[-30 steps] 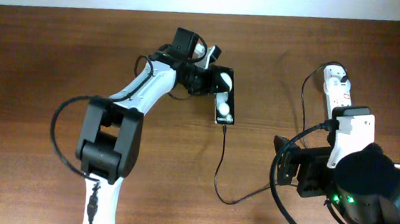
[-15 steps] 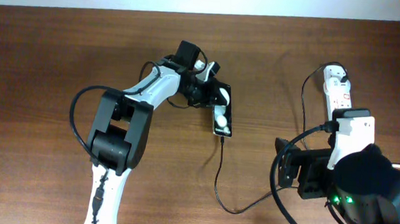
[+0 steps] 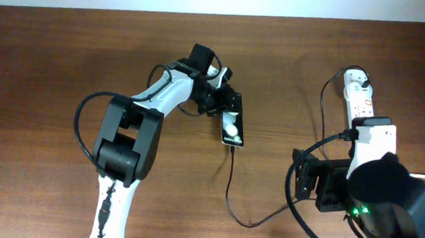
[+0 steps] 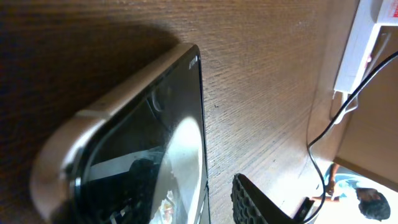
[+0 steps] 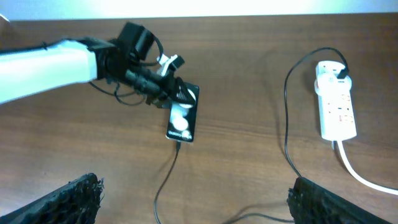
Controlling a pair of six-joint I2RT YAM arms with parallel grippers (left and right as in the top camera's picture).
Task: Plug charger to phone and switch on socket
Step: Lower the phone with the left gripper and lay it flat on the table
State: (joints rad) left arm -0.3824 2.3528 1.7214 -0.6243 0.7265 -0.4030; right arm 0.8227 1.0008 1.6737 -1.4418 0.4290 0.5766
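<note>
Phone [image 3: 232,126] lies on the tabletop [image 3: 50,60], with the charger [image 3: 229,189] tip meeting its near end. Left gripper [image 3: 224,99] is at the phone's far end; I can't tell whether it's clenched. Socket [image 3: 358,95] sits well right of the phone. Right gripper [image 5: 196,202] is spread wide and empty, near-right of the phone.

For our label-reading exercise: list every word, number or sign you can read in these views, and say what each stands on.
No text can be quoted.
phone: a line of small white text on its face, too blurred to read.
socket: small red marks, too small to read.
</note>
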